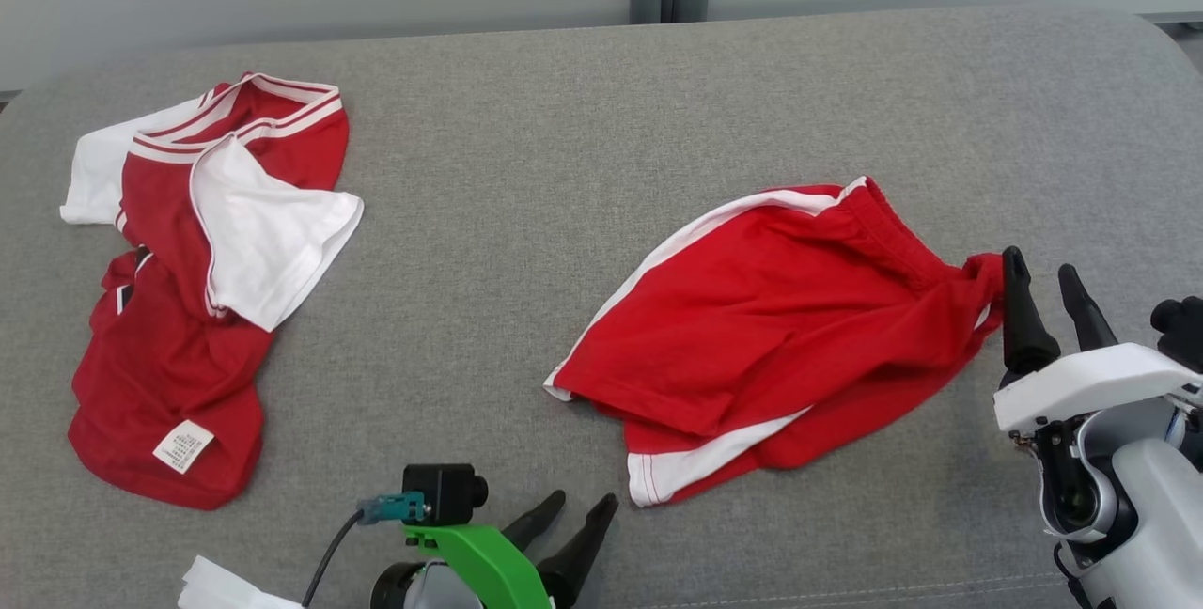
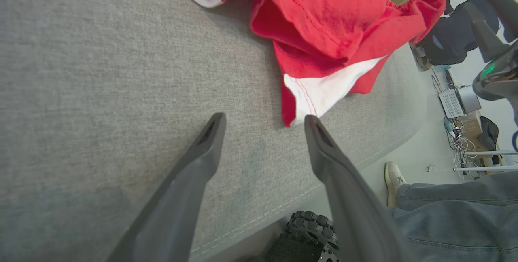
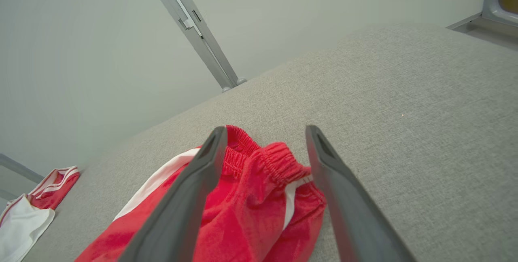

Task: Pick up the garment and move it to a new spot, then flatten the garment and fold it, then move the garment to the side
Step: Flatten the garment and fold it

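The garment, red shorts (image 1: 780, 327) with white side stripes, lies crumpled on the grey padded surface (image 1: 526, 167), right of centre. My right gripper (image 1: 1040, 266) is open at the shorts' right end, and the bunched waistband corner (image 1: 982, 275) leans against its left finger. In the right wrist view that gripper (image 3: 266, 129) spreads over the elastic waistband (image 3: 279, 157) without pinching it. My left gripper (image 1: 583, 499) is open near the front edge, just left of the shorts' white hem. In the left wrist view its fingers (image 2: 265, 118) hover over bare fabric, with the hem (image 2: 319, 92) just beyond the right fingertip.
A second garment, a red and white shirt (image 1: 197, 271), lies crumpled at the far left. The surface's rounded front edge (image 2: 364, 153) runs close below the shorts. A person's shoe (image 2: 394, 177) and jeans leg (image 2: 457, 209) stand on the floor beside it.
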